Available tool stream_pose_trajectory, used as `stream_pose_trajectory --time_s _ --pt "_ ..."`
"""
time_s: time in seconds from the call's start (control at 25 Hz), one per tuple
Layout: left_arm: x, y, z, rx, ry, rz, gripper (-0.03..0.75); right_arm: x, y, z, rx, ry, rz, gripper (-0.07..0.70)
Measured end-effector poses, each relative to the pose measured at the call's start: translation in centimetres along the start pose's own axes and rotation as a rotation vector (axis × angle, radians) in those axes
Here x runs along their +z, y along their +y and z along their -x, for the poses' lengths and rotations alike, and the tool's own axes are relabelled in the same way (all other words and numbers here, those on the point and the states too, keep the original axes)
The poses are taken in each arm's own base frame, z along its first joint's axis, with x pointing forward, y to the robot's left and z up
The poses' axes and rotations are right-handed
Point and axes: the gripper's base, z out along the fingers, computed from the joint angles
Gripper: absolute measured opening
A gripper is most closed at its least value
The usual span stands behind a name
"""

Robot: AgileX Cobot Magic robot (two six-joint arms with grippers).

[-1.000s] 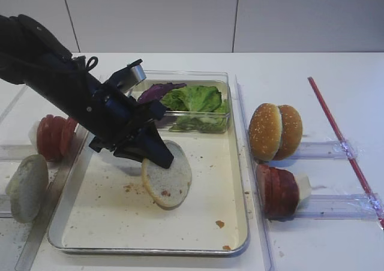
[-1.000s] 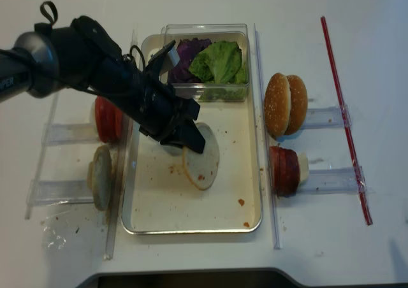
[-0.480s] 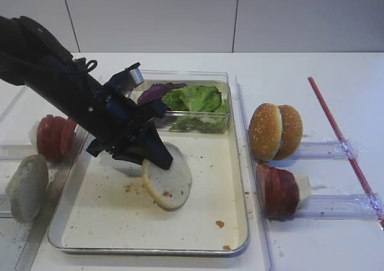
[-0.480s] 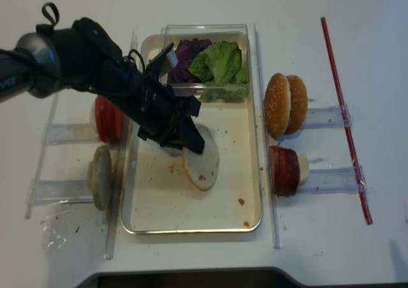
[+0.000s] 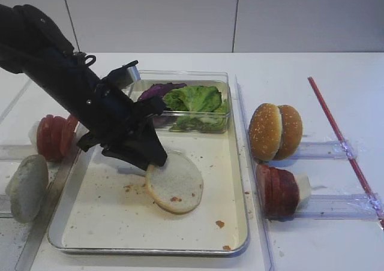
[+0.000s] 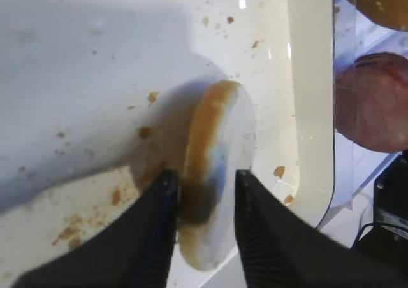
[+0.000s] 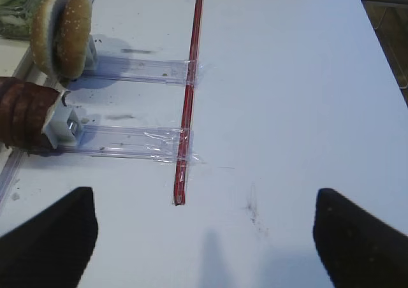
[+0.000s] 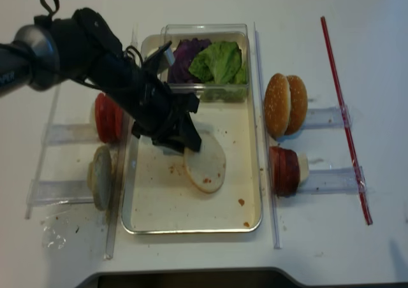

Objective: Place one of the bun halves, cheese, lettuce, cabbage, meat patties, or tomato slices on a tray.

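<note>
A pale bun half [image 5: 174, 189] is tilted on the tray [image 5: 234, 247] floor. The left gripper [image 5: 157, 158], jaws spread, straddles its edge. Only letting the bun settle flat and withdrawal appear left.

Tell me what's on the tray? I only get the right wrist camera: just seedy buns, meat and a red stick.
Observer: A pale bun half lies tilted on the tray.
Operator: Is something holding it?
Observer: The left tool is at its edge, a finger on each side, and looks open.
Operator: Any green stuff?
Observer: Yes, lettuce sits in a clear box at the tray's far end.
</note>
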Motion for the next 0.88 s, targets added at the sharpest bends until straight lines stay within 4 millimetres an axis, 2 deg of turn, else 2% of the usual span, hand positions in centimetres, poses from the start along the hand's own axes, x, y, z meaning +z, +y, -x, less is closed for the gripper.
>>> stream_pose_trajectory --time_s 0.44,0.64,0.88 --pt "-1.2 0.3 0.2 -0.028 0.059 0.136 0.222 0.0 0.0 0.0 0.0 0.0 0.0 0.694" --pt "-2.4 -0.2 0.9 -0.036 0.056 0.203 0.222 0.0 0.0 0.0 0.0 0.0 0.0 0.694" --pt "-3.4 -1.3 1.8 -0.016 0.022 0.366 0.234 0.0 0.0 0.0 0.0 0.0 0.0 0.694"
